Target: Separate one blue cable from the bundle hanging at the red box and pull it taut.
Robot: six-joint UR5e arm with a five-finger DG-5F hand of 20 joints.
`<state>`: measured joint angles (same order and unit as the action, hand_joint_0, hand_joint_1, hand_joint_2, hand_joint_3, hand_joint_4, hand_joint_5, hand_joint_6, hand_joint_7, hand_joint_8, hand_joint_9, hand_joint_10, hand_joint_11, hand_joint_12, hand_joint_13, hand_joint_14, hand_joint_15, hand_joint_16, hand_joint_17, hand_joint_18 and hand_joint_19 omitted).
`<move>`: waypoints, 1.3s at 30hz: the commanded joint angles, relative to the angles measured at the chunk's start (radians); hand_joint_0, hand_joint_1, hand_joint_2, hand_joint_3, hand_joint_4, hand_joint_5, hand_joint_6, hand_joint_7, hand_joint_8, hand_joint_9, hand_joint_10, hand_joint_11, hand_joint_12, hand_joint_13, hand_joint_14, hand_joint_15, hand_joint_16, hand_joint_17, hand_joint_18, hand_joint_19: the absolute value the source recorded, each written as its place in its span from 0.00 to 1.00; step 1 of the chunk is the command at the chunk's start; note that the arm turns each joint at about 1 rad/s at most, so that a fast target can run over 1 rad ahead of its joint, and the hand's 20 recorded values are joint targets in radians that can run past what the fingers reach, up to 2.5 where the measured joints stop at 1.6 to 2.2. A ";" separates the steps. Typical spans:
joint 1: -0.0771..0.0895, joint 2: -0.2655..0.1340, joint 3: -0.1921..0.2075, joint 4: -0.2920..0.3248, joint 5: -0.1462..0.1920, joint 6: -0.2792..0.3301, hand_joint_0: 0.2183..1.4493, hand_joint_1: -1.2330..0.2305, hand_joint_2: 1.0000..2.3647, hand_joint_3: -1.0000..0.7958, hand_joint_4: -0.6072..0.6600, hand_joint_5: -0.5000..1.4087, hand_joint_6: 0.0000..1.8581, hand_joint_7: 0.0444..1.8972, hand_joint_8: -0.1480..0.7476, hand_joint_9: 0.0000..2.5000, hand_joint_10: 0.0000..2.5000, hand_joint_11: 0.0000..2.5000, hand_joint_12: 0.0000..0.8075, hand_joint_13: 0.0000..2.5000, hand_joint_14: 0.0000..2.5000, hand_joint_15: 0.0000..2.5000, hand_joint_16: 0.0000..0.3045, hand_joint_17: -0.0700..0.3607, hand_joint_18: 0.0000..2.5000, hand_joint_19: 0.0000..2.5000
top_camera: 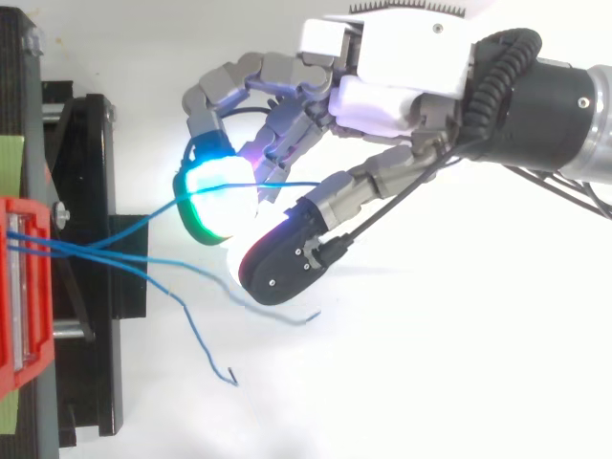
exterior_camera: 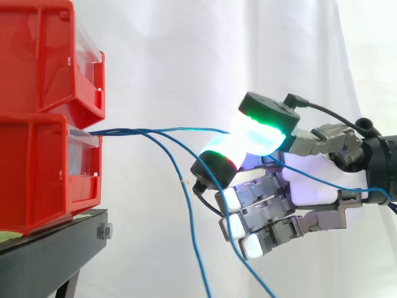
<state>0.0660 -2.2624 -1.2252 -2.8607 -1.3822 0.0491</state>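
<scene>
Several thin blue cables come out of the front of the lower red box (exterior_camera: 43, 174), which also appears at the left edge of the top view (top_camera: 19, 287). One blue cable (exterior_camera: 180, 130) (top_camera: 143, 222) runs almost level and nearly straight from the box to my hand (exterior_camera: 310, 186) (top_camera: 402, 86). The hand is shut on it, pinching it between a green-cyan glowing fingertip (exterior_camera: 254, 133) and a red-glowing pad (exterior_camera: 214, 162). The cable's tail trails on past the palm to the right. The other blue cables (exterior_camera: 189, 205) (top_camera: 191, 320) sag away from the held one and hang loose below.
A second red box (exterior_camera: 43, 56) is stacked on the lower one. Both rest on a black stand (exterior_camera: 49, 254) (top_camera: 96, 287) before the white curtain. Open room lies to the right of the boxes, around and under the hand.
</scene>
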 commanded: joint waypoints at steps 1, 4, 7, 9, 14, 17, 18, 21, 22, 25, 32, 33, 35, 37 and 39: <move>0.000 0.000 0.001 0.000 0.002 0.000 0.20 0.37 0.00 0.28 0.58 0.17 0.45 0.63 0.49 0.37 0.01 0.24 0.44 0.39 0.01 0.15 0.15 0.40 0.35 0.19; 0.000 0.000 -0.001 0.000 0.000 -0.002 0.24 0.51 0.00 0.28 0.57 0.19 0.41 0.64 0.47 0.38 0.01 0.23 0.43 0.39 0.01 0.16 0.14 0.39 0.35 0.21; 0.000 0.001 -0.001 0.000 0.000 -0.002 0.29 0.57 0.00 0.28 0.55 0.20 0.39 0.67 0.46 0.39 0.01 0.24 0.41 0.39 0.01 0.16 0.13 0.37 0.33 0.23; 0.000 0.001 0.001 0.001 0.000 -0.003 0.32 0.54 0.00 0.28 0.55 0.20 0.38 0.69 0.47 0.40 0.01 0.23 0.41 0.39 0.01 0.17 0.13 0.37 0.34 0.23; 0.000 0.000 -0.001 0.000 0.000 -0.003 0.31 0.43 0.01 0.37 0.55 0.19 0.39 0.71 0.47 0.39 0.01 0.24 0.42 0.39 0.01 0.17 0.13 0.37 0.34 0.23; 0.002 0.000 -0.001 0.001 0.000 -0.002 0.30 0.38 0.01 0.41 0.56 0.18 0.40 0.75 0.47 0.38 0.01 0.24 0.42 0.39 0.01 0.17 0.14 0.38 0.33 0.23; 0.002 0.000 -0.001 0.000 0.000 -0.002 0.30 0.37 0.01 0.42 0.57 0.18 0.42 0.73 0.48 0.38 0.01 0.24 0.42 0.39 0.01 0.17 0.14 0.38 0.34 0.23; 0.002 0.000 0.001 0.000 0.000 0.000 0.30 0.36 0.01 0.44 0.56 0.17 0.44 0.73 0.47 0.38 0.01 0.24 0.42 0.39 0.01 0.16 0.14 0.38 0.34 0.23; 0.002 0.000 0.001 0.000 0.000 -0.002 0.30 0.35 0.01 0.45 0.55 0.17 0.44 0.73 0.48 0.38 0.01 0.24 0.42 0.39 0.01 0.17 0.14 0.39 0.34 0.23; 0.002 0.001 -0.001 0.001 0.000 -0.003 0.32 0.33 0.01 0.45 0.53 0.16 0.46 0.72 0.47 0.36 0.01 0.24 0.42 0.38 0.01 0.16 0.14 0.39 0.34 0.22; 0.002 0.000 -0.001 0.001 0.003 -0.003 0.40 0.29 0.00 0.30 0.48 0.15 0.47 0.67 0.41 0.31 0.01 0.21 0.39 0.34 0.01 0.14 0.13 0.37 0.31 0.18; 0.002 0.000 -0.001 0.000 0.003 -0.003 0.41 0.29 0.00 0.28 0.48 0.15 0.46 0.66 0.41 0.31 0.01 0.19 0.38 0.34 0.00 0.13 0.13 0.36 0.31 0.17; 0.002 0.000 -0.001 0.000 0.005 -0.003 0.43 0.30 0.00 0.28 0.46 0.15 0.46 0.68 0.40 0.31 0.01 0.16 0.37 0.34 0.00 0.11 0.12 0.35 0.30 0.15; 0.002 0.000 -0.001 0.000 0.005 0.000 0.44 0.29 0.00 0.28 0.47 0.15 0.45 0.67 0.39 0.31 0.01 0.16 0.36 0.34 0.00 0.10 0.11 0.34 0.30 0.15; 0.003 0.000 -0.001 0.001 0.003 -0.002 0.45 0.29 0.00 0.28 0.47 0.15 0.45 0.67 0.39 0.31 0.01 0.16 0.36 0.33 0.00 0.10 0.11 0.34 0.30 0.15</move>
<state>0.0678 -2.2625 -1.2255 -2.8602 -1.3784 0.0476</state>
